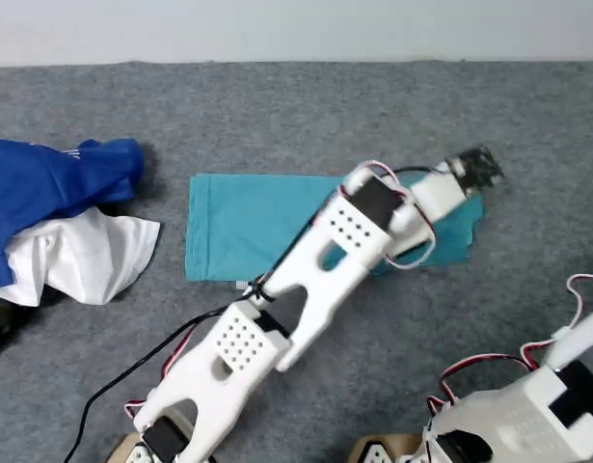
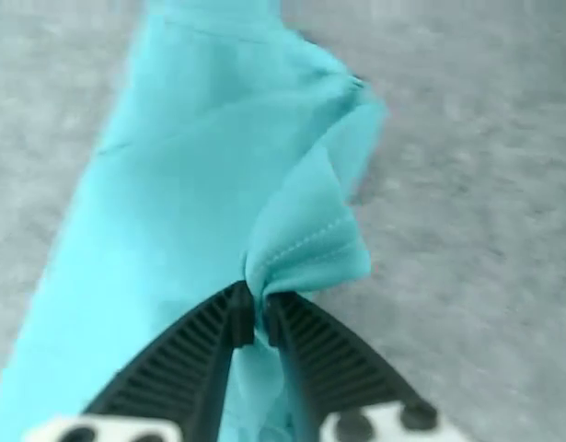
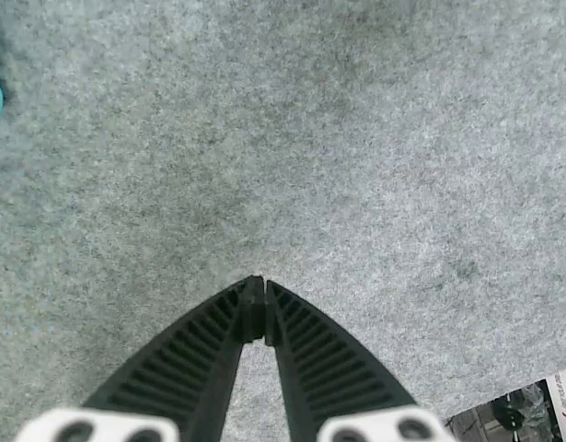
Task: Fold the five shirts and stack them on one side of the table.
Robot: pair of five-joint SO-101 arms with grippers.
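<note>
Now, left gripper [image 2: 255,318]: fingertips pressed together on a fold of the teal shirt [image 2: 200,184], the cloth puckering up right at the tips, with a stitched hem [image 2: 306,241] curling beside them. From my left wrist the rest of that shirt runs away from the tips as a long flat strip on the grey table [image 2: 485,184]. From the high view the teal shirt [image 1: 248,227] lies flat as a rough rectangle near the middle of the table [image 1: 325,106], and my left arm [image 1: 306,289] crosses over it on a diagonal from the near edge, its end sitting at the shirt's right edge, so the pinch is at that side of the cloth. Right gripper [image 3: 255,308]: fingers closed tip to tip, nothing between them, hanging over bare grey surface; a sliver of teal shows at the border of that wrist view, well apart from the tips. Right arm [image 1: 527,405] sits low at the near right corner, apart from the teal shirt. Blue shirt [image 1: 45,183] crumpled at the far left, lying partly over a white shirt [image 1: 84,256], also unfolded; both well apart from either gripper, with a gap of bare table between them and the teal shirt
</note>
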